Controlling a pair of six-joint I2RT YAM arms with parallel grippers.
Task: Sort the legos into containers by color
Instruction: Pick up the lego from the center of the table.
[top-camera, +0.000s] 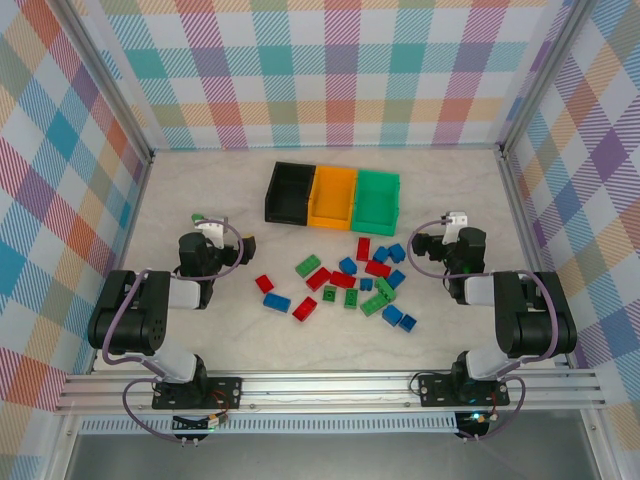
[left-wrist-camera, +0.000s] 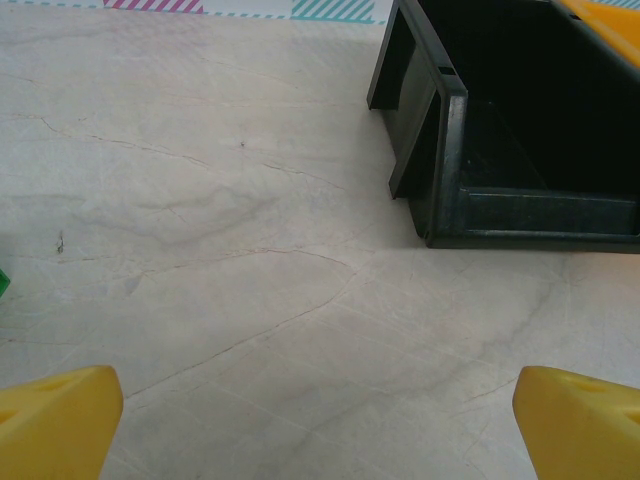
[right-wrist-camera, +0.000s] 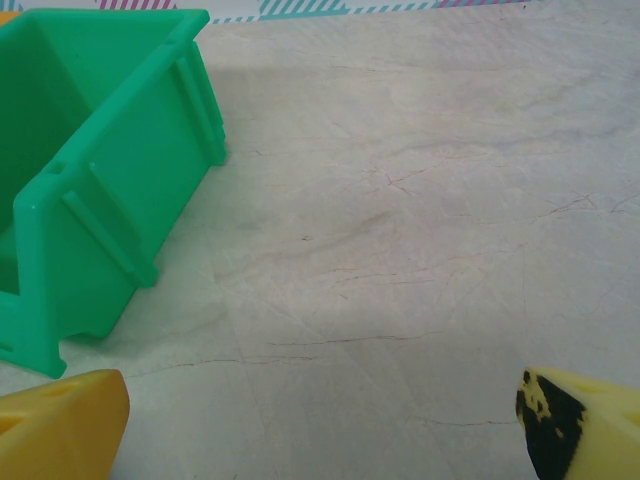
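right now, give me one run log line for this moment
left end effector: open, empty, facing black bin | right end effector: open, empty, facing green bin | legos: loose on table, none in bins

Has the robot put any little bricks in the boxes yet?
Not yet. The joined black, orange and green plastic bins look empty. Both the left gripper and right gripper are open, holding nothing. All the small red, green and blue studded bricks lie on the table.
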